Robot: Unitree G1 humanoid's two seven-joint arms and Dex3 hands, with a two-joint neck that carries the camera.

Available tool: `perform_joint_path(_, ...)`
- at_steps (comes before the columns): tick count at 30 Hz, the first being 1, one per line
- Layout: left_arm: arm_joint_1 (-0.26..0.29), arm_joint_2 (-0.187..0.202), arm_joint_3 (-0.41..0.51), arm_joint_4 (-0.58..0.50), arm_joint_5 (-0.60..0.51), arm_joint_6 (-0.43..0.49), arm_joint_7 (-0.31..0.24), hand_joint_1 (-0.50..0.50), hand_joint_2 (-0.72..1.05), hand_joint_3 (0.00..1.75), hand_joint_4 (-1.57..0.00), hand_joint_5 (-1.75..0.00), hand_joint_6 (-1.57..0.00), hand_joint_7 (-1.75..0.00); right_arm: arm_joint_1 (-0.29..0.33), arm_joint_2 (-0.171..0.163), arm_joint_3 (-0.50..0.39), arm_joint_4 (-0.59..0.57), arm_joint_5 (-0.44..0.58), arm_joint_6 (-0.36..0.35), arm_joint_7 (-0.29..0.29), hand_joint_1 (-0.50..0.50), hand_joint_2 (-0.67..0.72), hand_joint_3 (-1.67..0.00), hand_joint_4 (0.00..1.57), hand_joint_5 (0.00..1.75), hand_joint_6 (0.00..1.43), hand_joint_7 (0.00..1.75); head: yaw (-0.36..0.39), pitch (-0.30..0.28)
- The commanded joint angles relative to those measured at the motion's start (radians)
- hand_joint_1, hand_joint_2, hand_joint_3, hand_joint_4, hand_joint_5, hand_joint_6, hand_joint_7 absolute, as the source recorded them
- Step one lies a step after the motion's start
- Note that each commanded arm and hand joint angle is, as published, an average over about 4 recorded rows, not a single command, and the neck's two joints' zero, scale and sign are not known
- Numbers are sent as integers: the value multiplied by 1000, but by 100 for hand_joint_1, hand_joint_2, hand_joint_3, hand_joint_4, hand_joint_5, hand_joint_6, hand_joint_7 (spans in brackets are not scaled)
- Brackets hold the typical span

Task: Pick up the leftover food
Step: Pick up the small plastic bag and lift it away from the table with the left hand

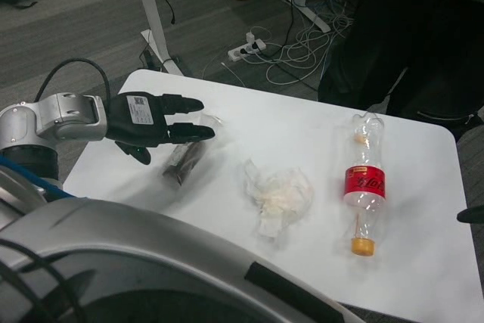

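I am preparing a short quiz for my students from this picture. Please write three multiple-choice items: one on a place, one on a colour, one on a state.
1. Where is the plastic bottle?
A. right part of the table
B. on the floor
C. under the left hand

2. What colour is the bottle's label?
A. blue
B. red
C. green

3. How does the bottle rest?
A. upright
B. lying on its side
C. held in the air

Answers:
1 A: it is right of the crumpled white wrapper.
2 B: a red band circles its middle.
3 B: its length lies flat, orange cap toward the camera.
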Motion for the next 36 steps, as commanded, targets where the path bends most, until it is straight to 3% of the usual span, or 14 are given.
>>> perform_joint_path(1,14,-35,7,37,-5,-18,-2,-50,105,7,0,0,0,0,3,2,6,-1,4,-11,0,-46,53,0,0,0,0,0,0,0)
perform_joint_path(6,1,-57,-12,124,1,-23,2,-50,105,9,0,0,0,0,3,3,12,-2,5,-12,0,-46,53,0,0,0,0,0,0,0)
perform_joint_path(10,-21,-61,-17,161,14,-19,2,-50,105,4,0,0,0,0,3,3,13,-3,5,-12,0,-47,53,0,0,0,0,0,74,-7)
perform_joint_path(29,-77,-86,-80,306,37,3,11,-49,105,7,0,0,0,0,4,4,9,-3,5,-13,0,-46,53,0,0,0,0,0,47,-10)
perform_joint_path(32,-80,-88,-83,309,37,3,12,-50,105,9,0,0,-4,-16,7,6,8,-3,5,-12,0,-46,53,0,0,0,0,0,48,-12)
perform_joint_path(33,-80,-88,-86,309,37,3,12,-50,105,9,0,0,-12,-28,9,7,8,-4,5,-12,0,-47,53,0,0,0,0,0,48,-12)
perform_joint_path(36,-80,-88,-95,309,37,4,13,-50,105,9,0,0,-109,-98,14,9,5,-6,5,-13,0,-48,52,0,0,0,0,0,48,-14)
